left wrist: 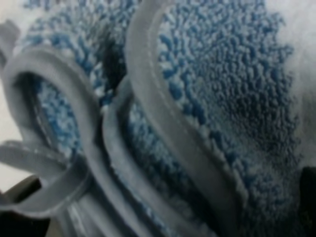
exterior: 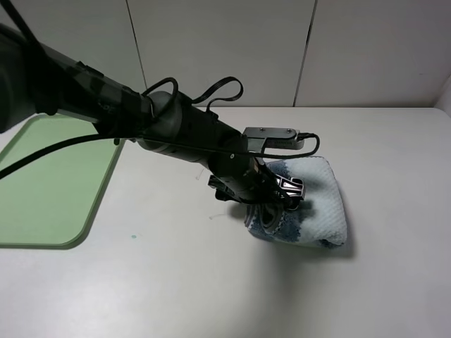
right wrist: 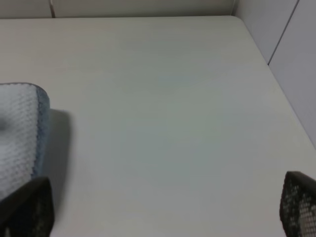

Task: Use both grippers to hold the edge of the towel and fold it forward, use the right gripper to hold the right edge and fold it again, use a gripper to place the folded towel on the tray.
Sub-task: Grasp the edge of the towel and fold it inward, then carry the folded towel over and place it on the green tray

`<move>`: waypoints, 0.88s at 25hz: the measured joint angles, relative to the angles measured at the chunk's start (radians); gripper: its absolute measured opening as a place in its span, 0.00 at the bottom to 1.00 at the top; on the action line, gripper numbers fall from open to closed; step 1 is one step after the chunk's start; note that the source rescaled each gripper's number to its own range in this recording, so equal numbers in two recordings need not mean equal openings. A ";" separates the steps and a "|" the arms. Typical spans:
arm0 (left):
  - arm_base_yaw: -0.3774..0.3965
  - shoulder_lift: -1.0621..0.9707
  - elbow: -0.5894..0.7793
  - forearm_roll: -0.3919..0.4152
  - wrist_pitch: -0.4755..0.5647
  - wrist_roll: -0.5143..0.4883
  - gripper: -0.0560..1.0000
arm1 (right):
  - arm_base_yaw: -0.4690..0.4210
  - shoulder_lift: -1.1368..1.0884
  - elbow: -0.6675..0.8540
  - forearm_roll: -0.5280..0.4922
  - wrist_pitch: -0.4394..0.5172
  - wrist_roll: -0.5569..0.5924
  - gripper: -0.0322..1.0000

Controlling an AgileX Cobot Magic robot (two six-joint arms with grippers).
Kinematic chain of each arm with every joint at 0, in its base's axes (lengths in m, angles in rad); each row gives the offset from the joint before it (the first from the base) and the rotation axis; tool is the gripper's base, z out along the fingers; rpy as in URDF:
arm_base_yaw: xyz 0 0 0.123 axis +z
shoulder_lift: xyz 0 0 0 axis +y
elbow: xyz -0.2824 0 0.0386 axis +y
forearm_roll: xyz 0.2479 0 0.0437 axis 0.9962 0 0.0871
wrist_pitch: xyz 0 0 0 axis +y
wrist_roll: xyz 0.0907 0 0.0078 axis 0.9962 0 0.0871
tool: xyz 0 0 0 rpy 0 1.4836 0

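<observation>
— Fingers on the left gripper (exterior: 282, 201) look spread wide, right down against the folded towel (exterior: 320, 204); I can't tell if they pinch it.

— And the right gripper (right wrist: 163, 217)?

— Open, empty, beside the towel's right edge. Left is nearer. The tray (exterior: 49, 183) lies well off left.

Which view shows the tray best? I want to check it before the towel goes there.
The exterior high view: the tray lies pale green at the table's left, partly crossed by the left arm and a cable. The left wrist view shows only the towel up close; the right wrist view shows no tray.
</observation>
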 joint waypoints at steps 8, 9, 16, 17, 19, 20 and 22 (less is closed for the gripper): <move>-0.004 0.008 0.000 -0.011 -0.005 -0.001 0.63 | 0.000 0.000 0.000 0.000 0.000 0.000 1.00; -0.004 0.010 0.000 -0.011 -0.007 -0.002 0.53 | 0.000 0.000 0.000 0.000 0.000 0.000 1.00; -0.005 0.010 0.000 -0.015 -0.017 -0.003 0.19 | 0.000 0.000 0.000 0.000 0.000 0.000 1.00; -0.005 0.010 0.000 -0.015 -0.017 -0.003 0.19 | 0.000 0.000 0.000 0.000 0.000 0.000 1.00; -0.005 0.010 0.000 -0.015 -0.017 -0.003 0.19 | 0.000 0.000 0.000 0.000 0.000 0.000 1.00; -0.005 0.010 0.000 -0.015 -0.017 -0.003 0.19 | 0.000 0.000 0.000 0.000 0.000 0.000 1.00; -0.005 0.010 0.000 -0.015 -0.017 -0.003 0.19 | 0.000 0.000 0.000 0.000 0.000 0.000 1.00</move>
